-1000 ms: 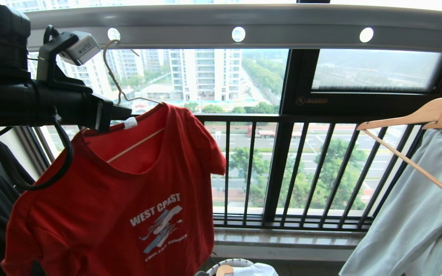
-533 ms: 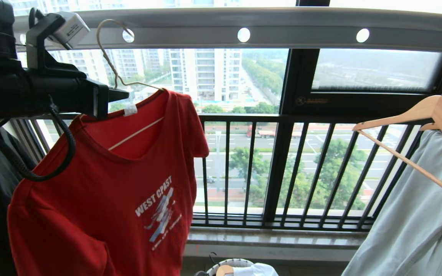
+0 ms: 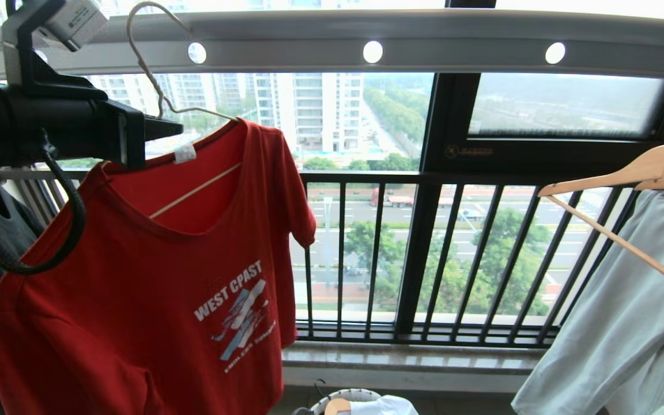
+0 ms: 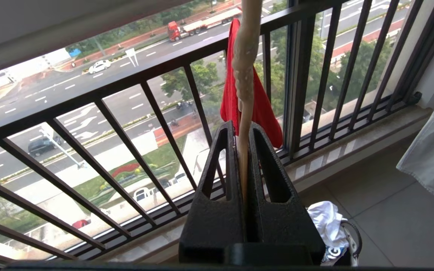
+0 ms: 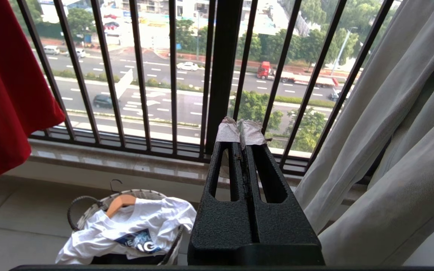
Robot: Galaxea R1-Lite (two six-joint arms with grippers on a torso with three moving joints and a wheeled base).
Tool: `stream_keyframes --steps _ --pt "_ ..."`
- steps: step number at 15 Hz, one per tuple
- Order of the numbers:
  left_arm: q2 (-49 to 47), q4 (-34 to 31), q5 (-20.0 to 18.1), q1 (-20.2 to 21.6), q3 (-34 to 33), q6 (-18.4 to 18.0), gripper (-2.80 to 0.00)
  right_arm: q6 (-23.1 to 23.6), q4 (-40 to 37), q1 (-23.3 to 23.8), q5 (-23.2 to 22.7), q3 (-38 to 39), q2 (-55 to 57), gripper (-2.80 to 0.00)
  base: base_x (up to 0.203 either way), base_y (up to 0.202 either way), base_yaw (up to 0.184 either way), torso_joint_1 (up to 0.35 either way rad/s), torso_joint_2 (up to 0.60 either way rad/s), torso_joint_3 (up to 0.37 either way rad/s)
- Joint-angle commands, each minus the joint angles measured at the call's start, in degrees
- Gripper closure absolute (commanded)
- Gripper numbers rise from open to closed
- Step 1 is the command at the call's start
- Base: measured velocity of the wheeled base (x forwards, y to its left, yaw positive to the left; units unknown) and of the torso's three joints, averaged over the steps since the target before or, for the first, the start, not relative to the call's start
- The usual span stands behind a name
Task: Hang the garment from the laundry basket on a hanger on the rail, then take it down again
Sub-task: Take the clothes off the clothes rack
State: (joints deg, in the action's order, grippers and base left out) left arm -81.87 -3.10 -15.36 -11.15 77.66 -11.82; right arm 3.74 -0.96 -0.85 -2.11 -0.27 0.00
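While clamped on the hanger (image 3: 153, 86), the left hand (image 3: 165, 128) has lifted the garment (image 3: 153, 276) toward the rail (image 3: 424, 40)

Balcony interior: black barred window railing (image 3: 424, 259) before large glazed window (image 3: 562, 106); pale stone sill (image 3: 412, 360); grey tiled floor (image 5: 21, 226); daylight; outside, high-rise blocks, trees, multi-lane road.

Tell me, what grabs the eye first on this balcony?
A red T-shirt on a thin wire hanger, held up at the left by the robot's left gripper, its hook by the grey holed rail. At the right, a pale garment hangs on a wooden hanger.
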Motion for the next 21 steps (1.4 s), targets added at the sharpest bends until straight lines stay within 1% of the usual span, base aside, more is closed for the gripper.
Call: stream_keyframes --steps 1,2,3,4,5,6,9,11,12,13,14,15,16,19,20,21 --pt "4.2 -7.8 0.2 -2.2 1.3 1.0 0.0 0.0 0.0 0.0 0.0 0.0 0.1 0.0 0.0 0.0 0.0 0.0 0.0 0.0" --pt "6.9 -12.9 0.2 -3.1 2.0 1.9 0.0 0.0 0.0 0.0 0.0 0.0 0.0 0.0 0.0 0.0 0.0 0.0 0.0 0.0" --pt "9.4 -15.8 0.2 -4.3 2.0 3.5 0.0 0.0 0.0 0.0 0.0 0.0 0.1 0.0 0.0 0.0 0.0 0.0 0.0 0.0" --pt "11.7 -17.1 0.2 -5.5 1.0 5.4 0.0 0.0 0.0 0.0 0.0 0.0 0.1 0.0 0.0 0.0 0.0 0.0 0.0 0.0" --pt "13.6 -17.9 0.2 -6.3 -1.5 6.6 0.0 0.0 0.0 0.0 0.0 0.0 0.1 0.0 0.0 0.0 0.0 0.0 0.0 0.0" --pt "15.3 -18.8 0.2 -6.5 -4.2 7.0 0.0 0.0 0.0 0.0 -0.1 0.0 0.1 0.0 0.0 0.0 0.0 0.0 0.0 0.0" --pt "17.2 -19.5 0.1 -6.7 -13.5 7.2 0.0 0.0 0.0 0.0 0.0 0.0 0.1 0.0 0.0 0.0 0.0 0.0 0.0 0.0" --pt "17.2 -18.5 -0.3 -6.7 -20.0 7.5 0.0 0.0 0.0 0.0 0.0 0.0 0.1 0.0 0.0 0.0 0.0 0.0 0.0 0.0" --pt "16.8 -15.5 -0.9 -6.7 -24.3 7.5 0.0 0.0 0.0 0.0 0.0 0.0 0.1 0.0 0.0 0.0 0.0 0.0 0.0 0.0" --pt "15.9 -9.9 -1.4 -6.7 -28.2 7.5 0.0 0.0 0.0 0.0 -0.1 0.0 0.1 0.0 0.0 0.0 0.0 0.0 0.0 0.0" --pt "14.4 -1.3 -1.7 -6.7 -31.8 7.5 0.0 0.0 0.0 0.0 0.0 0.0 0.1 0.0 0.0 0.0 0.0 0.0 0.0 0.0" --pt "11.7 5.2 -1.9 -7.4 -33.8 7.4 0.0 0.0 0.0 0.0 0.0 0.0 0.0 0.0 0.0 0.0 0.0 0.0 0.0 0.0" --pt "9.4 10.3 -2.0 -8.1 -35.0 7.5 0.0 0.0 0.0 0.0 -0.1 0.0 0.1 0.0 0.0 0.0 0.0 0.0 0.0 0.0" --pt "4.3 14.1 -2.8 -10.7 -38.6 7.8 0.0 0.0 0.0 0.0 -0.1 0.1 0.1 0.0 0.0 0.0 0.0 0.0 0.0 0.0" --pt "2.8 17.9 -3.0 -11.0 -39.8 9.2 0.0 1.0 0.0 0.0 -0.1 0.1 0.1 0.0 0.0 0.0 0.0 0.0 0.0 0.0" --pt "1.0 22.5 -3.0 -11.6 -41.5 10.5 0.0 0.7 0.0 0.0 -0.1 0.1 0.0 0.0 0.0 0.0 0.0 0.0 0.0 0.0"
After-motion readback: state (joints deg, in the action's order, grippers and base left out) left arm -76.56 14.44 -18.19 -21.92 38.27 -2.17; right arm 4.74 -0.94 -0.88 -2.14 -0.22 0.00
